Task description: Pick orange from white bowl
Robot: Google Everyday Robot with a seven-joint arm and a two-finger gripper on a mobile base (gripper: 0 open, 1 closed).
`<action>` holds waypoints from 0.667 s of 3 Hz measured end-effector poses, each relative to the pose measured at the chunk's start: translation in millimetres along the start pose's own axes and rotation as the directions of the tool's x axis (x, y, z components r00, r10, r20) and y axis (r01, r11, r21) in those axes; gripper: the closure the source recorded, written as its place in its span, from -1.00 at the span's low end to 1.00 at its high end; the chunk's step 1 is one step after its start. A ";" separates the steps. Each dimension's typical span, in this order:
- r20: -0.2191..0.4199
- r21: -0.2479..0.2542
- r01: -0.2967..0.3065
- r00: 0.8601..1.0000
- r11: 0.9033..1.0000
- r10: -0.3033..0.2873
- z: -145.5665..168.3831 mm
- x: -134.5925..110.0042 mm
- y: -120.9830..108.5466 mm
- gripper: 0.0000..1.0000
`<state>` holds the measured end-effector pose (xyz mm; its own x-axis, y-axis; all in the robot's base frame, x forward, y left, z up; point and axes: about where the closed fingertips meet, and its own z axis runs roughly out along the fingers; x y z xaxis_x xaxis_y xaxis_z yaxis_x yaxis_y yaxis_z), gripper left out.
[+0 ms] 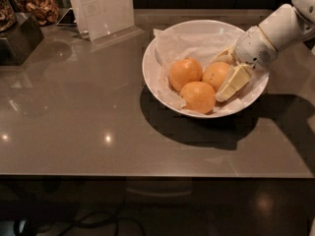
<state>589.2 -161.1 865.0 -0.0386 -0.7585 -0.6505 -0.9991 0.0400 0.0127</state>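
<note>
The white bowl point(162, 85) with a crinkled paper liner sits on the grey table, right of centre. It holds three oranges: a left one point(184, 73), a front one point(198, 96) and a right one point(212, 73). My gripper point(219, 78) reaches in from the right, down inside the bowl, and straddles the right orange. Its white wrist point(256, 48) hangs over the bowl's right rim.
A clear sign holder with a white card point(106, 11) stands at the back left. A dark box point(17, 38) and a container of brown snacks point(42, 6) are at the far left. The table's front edge point(147, 175) runs across the view.
</note>
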 end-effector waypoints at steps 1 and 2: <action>-0.006 -0.002 -0.004 1.000 1.000 0.004 2.5 2.3 -0.6 0.64; -0.024 -0.007 -0.012 1.000 1.000 0.012 2.6 5.6 -0.3 0.98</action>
<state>589.3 -163.7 859.3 -0.0511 -0.7732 -0.6321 -0.9987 0.0448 0.0259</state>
